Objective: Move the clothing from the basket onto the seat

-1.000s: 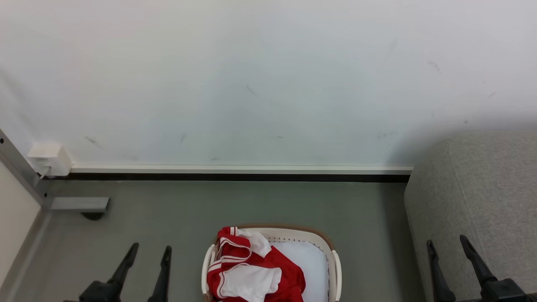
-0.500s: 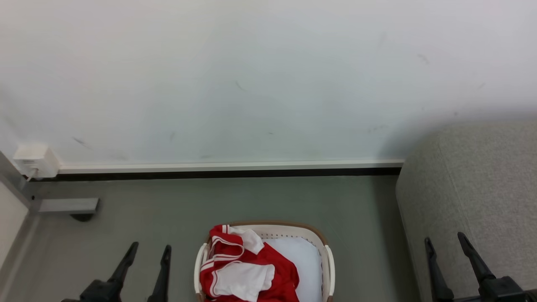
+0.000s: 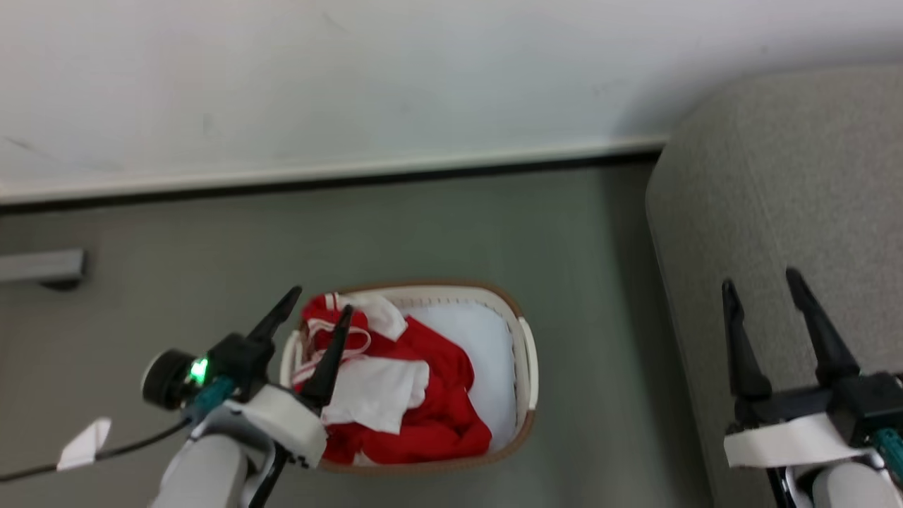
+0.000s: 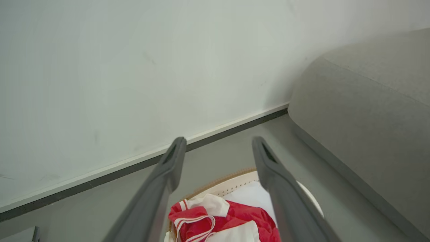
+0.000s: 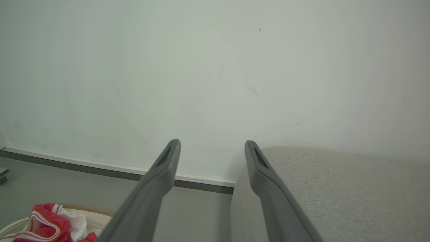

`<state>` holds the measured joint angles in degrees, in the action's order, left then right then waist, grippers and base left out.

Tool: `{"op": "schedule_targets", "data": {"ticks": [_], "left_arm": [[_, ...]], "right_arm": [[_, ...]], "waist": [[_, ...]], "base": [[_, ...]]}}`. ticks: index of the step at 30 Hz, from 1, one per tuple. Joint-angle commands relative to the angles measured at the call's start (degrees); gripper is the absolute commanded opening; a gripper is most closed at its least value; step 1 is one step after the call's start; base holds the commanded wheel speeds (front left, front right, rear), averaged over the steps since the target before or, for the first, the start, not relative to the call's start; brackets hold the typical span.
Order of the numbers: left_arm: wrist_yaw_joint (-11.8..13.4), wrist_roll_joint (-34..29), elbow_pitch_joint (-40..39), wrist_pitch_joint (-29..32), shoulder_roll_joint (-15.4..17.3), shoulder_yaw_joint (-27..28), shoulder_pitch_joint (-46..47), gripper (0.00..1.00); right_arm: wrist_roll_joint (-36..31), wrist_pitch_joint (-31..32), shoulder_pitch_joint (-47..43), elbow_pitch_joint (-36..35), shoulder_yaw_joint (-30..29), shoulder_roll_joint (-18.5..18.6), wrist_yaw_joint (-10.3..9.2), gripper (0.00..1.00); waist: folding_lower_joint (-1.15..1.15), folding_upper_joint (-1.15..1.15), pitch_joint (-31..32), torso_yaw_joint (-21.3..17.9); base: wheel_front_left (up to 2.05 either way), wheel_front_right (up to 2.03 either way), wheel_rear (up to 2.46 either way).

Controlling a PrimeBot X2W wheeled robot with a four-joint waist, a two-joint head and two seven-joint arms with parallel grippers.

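With the clothing (image 3: 437, 395) heaped in the basket (image 3: 525, 367) and the left hand (image 3: 322, 299) empty, spread wide over the basket's left rim, a low reach could catch the rim or pinch the liner (image 3: 473, 339) too.

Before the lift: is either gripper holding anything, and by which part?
Nothing is held. The left gripper is open near the red and white sportswear clothing in the cream-white plastic basket; the right gripper is open by the grey woven-fabric sofa.

Black tapered fingers (image 3: 739, 353), pale forearms (image 3: 204, 473) (green wrist light (image 3: 199, 369))
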<state>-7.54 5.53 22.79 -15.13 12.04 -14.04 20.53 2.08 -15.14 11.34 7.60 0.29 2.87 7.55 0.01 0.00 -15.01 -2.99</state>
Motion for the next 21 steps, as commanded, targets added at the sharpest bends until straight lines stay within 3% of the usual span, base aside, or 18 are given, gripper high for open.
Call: {"op": "schedule_targets", "data": {"ticks": [1,8,14,21], "left_arm": [[0.12,0.94,1.35,-0.03,0.82,-1.01,1.57,1.0],[0.11,3.98,16.38,0.46,3.23,-12.05,15.47,1.0],[0.11,8.05,26.18,1.89,2.0,-18.67,24.33,1.0],[0.1,11.33,34.08,2.03,0.98,-22.72,29.97,1.0]], "right_arm": [[-0.37,-0.02,1.43,-0.53,0.23,0.05,-0.12,1.0],[-0.89,-0.02,7.38,-5.53,0.83,0.03,-0.12,1.0],[-1.18,-0.02,9.93,-8.58,1.45,0.01,-0.12,1.0],[-0.39,-0.02,10.69,-9.93,1.85,0.02,-0.12,1.0]], "waist": [[-0.01,0.0,-7.19,-2.92],[-0.01,0.0,-18.51,-5.05],[-0.01,0.0,-25.25,-5.72],[-0.01,0.0,-28.91,-6.07]], "base": [[0.0,0.0,0.0],[0.0,0.0,0.0],[0.0,0.0,0.0],[0.0,0.0,0.0]]}}
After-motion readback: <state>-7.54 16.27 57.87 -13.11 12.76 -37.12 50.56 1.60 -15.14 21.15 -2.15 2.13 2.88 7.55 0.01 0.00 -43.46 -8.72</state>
